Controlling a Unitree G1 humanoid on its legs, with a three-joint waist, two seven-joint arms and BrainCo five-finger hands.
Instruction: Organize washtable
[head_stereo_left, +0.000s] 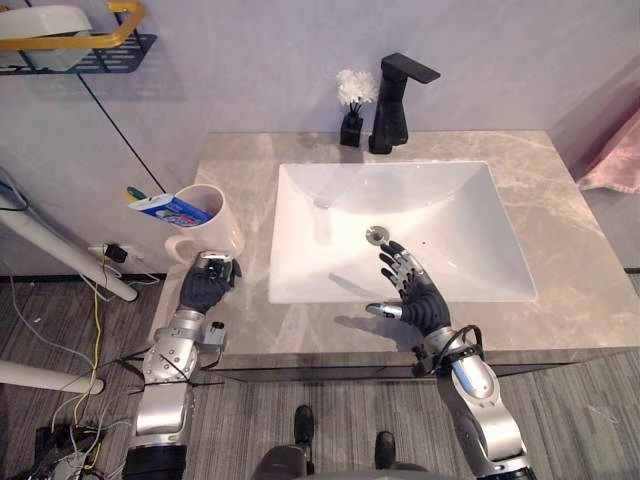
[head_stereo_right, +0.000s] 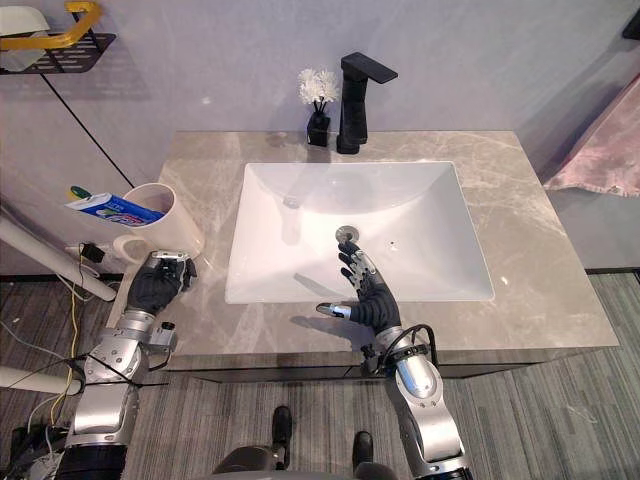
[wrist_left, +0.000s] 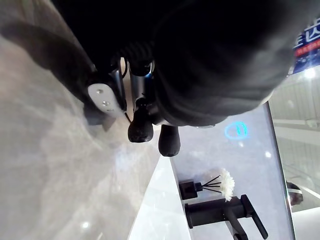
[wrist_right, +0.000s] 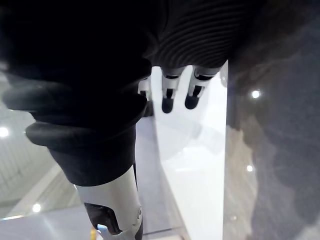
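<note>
Just beyond the knuckles of our left hand (head_stereo_left: 207, 285) a cream mug (head_stereo_left: 215, 215) is standing upright on the marble countertop (head_stereo_left: 560, 230), close to the counter's edge on that hand's outer side. We are seeing a blue and white toothpaste tube (head_stereo_left: 170, 210) leaning across its mouth, one end sticking out past the rim away from the hand. The mug's handle is pointing our way, just outside the hand's fingers (wrist_left: 141, 127), and we cannot tell whether they are touching it. Those fingers are curling under the dark cover with their tips pointing down at the stone, and we are finding nothing clasped in them. Off to that hand's inner side, our right hand (head_stereo_left: 410, 292) is hovering over the near rim of the white sink basin (head_stereo_left: 450, 220). Its fingers (wrist_right: 167, 97) are stretching straight and fanned toward the bowl, the thumb standing apart from them toward the left hand, and it is holding nothing. Just past its fingertips the drain (head_stereo_left: 376, 235) is sitting in the basin's floor. Well beyond both hands, at the basin's far side, a black faucet (head_stereo_left: 395, 100) is standing with its spout reaching out on the right hand's side. Just beside it, nearer the left hand's side, a small black vase (head_stereo_left: 351, 128) is holding white flowers. Far past the left hand, a black wire shelf (head_stereo_left: 110, 55) with a yellow rail is hanging on the wall, carrying something white.
</note>
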